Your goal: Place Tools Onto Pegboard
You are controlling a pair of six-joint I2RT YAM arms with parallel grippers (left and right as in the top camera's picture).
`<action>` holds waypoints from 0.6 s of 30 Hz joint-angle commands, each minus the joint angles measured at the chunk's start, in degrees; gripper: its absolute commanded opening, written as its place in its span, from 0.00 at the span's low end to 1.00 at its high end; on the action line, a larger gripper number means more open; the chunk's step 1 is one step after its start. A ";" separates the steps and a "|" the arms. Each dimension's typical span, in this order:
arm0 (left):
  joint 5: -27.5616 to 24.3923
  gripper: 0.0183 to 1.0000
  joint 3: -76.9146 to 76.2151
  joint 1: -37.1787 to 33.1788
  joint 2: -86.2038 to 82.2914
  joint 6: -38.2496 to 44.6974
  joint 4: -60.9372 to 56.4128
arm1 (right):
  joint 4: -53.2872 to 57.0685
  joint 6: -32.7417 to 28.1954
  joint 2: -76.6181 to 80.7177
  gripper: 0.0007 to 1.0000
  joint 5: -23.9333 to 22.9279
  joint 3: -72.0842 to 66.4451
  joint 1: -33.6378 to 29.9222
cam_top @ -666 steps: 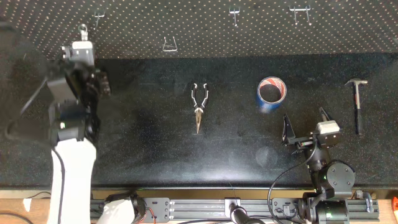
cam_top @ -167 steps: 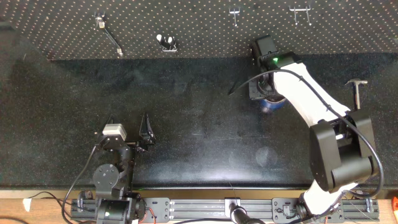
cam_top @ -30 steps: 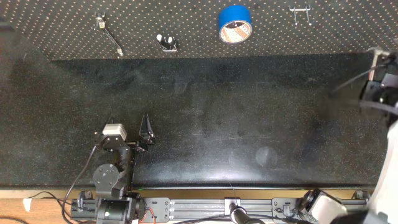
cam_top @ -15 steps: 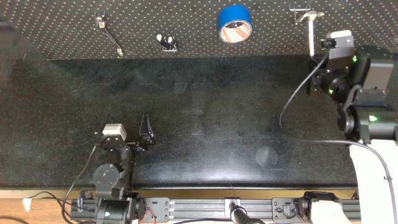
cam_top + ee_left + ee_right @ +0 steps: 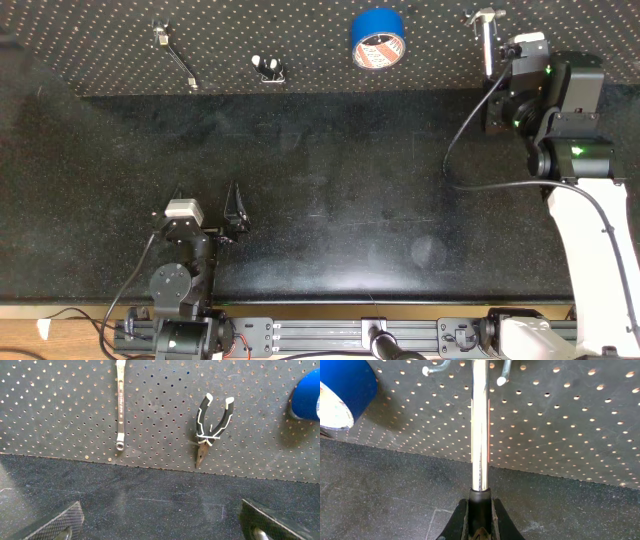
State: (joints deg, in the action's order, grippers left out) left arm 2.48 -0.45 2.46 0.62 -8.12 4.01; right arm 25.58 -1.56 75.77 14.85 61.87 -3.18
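Now the right gripper [image 5: 495,88] is up at the far right of the pegboard [image 5: 300,30], its fingers clamped tight on the black grip of the hammer [image 5: 488,45]. The hammer stands upright against the board, and its bright shaft [image 5: 480,435] rises between the two prongs of a hook [image 5: 502,375]. The head is level with that hook in the top view, but I cannot tell whether it already rests on the prongs.

To the left of the hammer, a roll of blue tape [image 5: 378,38] hangs on the board. Farther left are the pliers [image 5: 212,427], hanging nose down, and at the far left the wrench [image 5: 120,405].

The left gripper [image 5: 208,205] is held high over the black table [image 5: 350,200] at the near left, well apart from the board. Its fingers [image 5: 55,522] are spread wide and hold nothing.
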 commanded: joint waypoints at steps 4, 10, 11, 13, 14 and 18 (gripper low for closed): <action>-0.17 1.00 0.13 0.20 -0.42 0.72 0.42 | -0.44 -1.07 2.47 0.17 -0.26 0.26 3.28; -0.17 1.00 0.13 0.20 -0.42 0.72 0.42 | -0.46 -1.07 3.32 0.36 -0.66 0.26 3.43; -0.17 1.00 0.13 0.20 -0.42 0.72 0.42 | -0.48 -1.07 3.32 0.41 -0.74 0.26 3.43; -0.17 1.00 0.13 0.20 -0.42 0.72 0.42 | -0.46 -1.07 3.32 0.51 -0.87 0.26 3.43; -0.17 1.00 0.13 0.20 -0.42 0.72 0.42 | -0.50 -1.07 3.32 0.53 -0.90 0.26 3.43; -0.17 1.00 0.13 0.20 -0.42 0.72 0.42 | -1.53 -1.05 3.32 0.75 -0.87 0.26 3.43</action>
State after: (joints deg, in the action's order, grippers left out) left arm 2.48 -0.45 2.46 0.62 -8.12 4.01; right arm 24.56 -2.63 78.76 13.85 61.87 -0.23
